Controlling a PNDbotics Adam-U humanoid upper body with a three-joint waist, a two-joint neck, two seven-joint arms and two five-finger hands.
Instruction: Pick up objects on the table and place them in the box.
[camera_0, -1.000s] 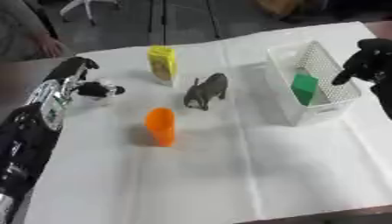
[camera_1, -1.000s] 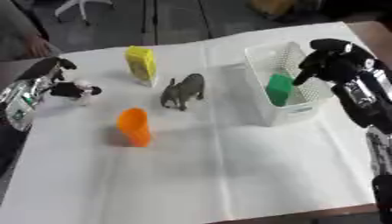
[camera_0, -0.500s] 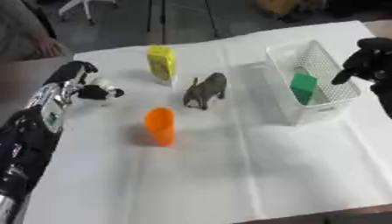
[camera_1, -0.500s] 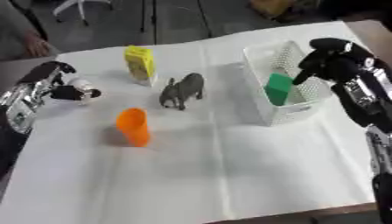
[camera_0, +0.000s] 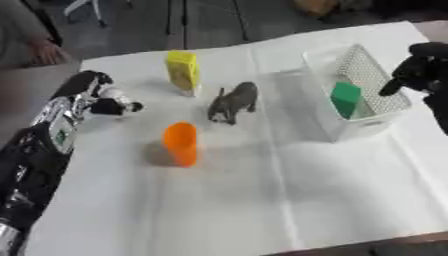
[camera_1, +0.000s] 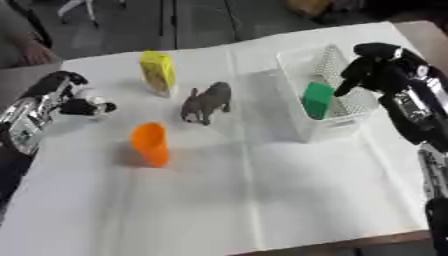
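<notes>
On a white-covered table (camera_0: 262, 210), the left hand (camera_0: 87, 87) curls its fingers around a small white object (camera_0: 114, 104) near the left edge. The right hand (camera_1: 372, 65), fingers curled and empty, hovers beside the box (camera_0: 359, 125) at the right edge, which holds a green block (camera_0: 346, 99). Lift the object straight up, clearing the carton (camera_0: 182, 71), the grey animal (camera_0: 234, 101) and the cup (camera_0: 181, 143).

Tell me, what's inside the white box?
A green block leans inside the white box. Its bottom is hidden by the box wall, so anything lying low in there can't be seen.
</notes>
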